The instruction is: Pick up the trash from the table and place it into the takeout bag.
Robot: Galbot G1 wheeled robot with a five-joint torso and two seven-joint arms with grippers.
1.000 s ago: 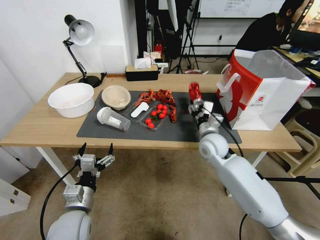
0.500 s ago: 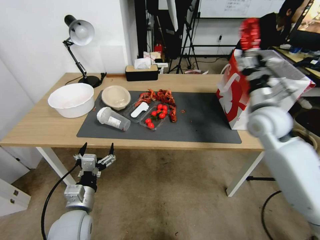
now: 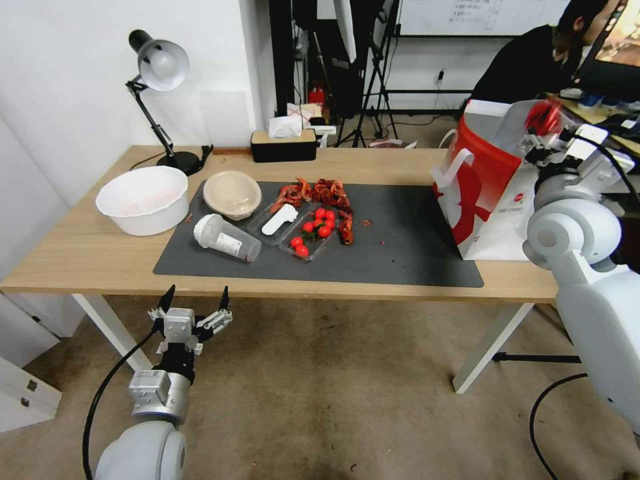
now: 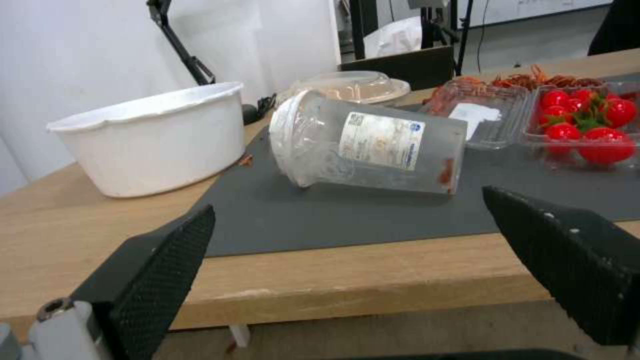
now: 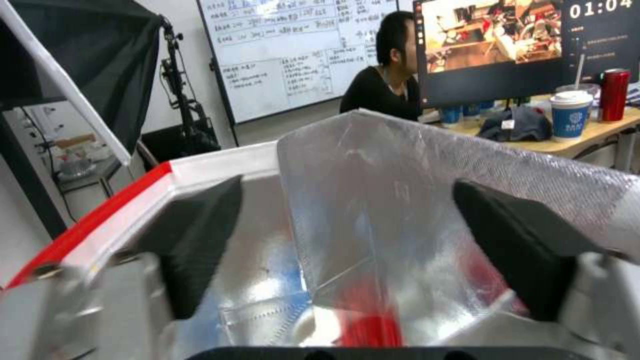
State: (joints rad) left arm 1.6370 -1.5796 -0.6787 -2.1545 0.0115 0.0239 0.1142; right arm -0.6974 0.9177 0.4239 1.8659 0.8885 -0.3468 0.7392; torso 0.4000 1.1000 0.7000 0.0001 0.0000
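Note:
My right gripper (image 3: 552, 135) hangs over the open mouth of the red-and-white takeout bag (image 3: 493, 193) at the table's right end. Its fingers stand wide apart in the right wrist view (image 5: 347, 190), open, with the bag's shiny liner (image 5: 400, 200) behind them. The crushed red can (image 3: 543, 117) is a red blur at the fingertips, and low in the right wrist view (image 5: 373, 322). A clear plastic cup (image 3: 227, 238) (image 4: 370, 142) lies on its side on the dark mat (image 3: 400, 247). A beige paper bowl (image 3: 232, 193) sits behind it. My left gripper (image 3: 193, 303) (image 4: 347, 250) waits open in front of the table's front edge.
A white bowl (image 3: 142, 198) stands at the left of the table (image 3: 87, 253). Clear trays with cherry tomatoes (image 3: 313, 230) and red crayfish shells (image 3: 320, 192) lie mid-mat. A desk lamp (image 3: 160, 67) and a tissue box (image 3: 283, 143) stand at the back.
My right arm carried the red can from above the mat up and rightward to the bag's mouth, and its fingers now stand apart. The left arm stayed still.

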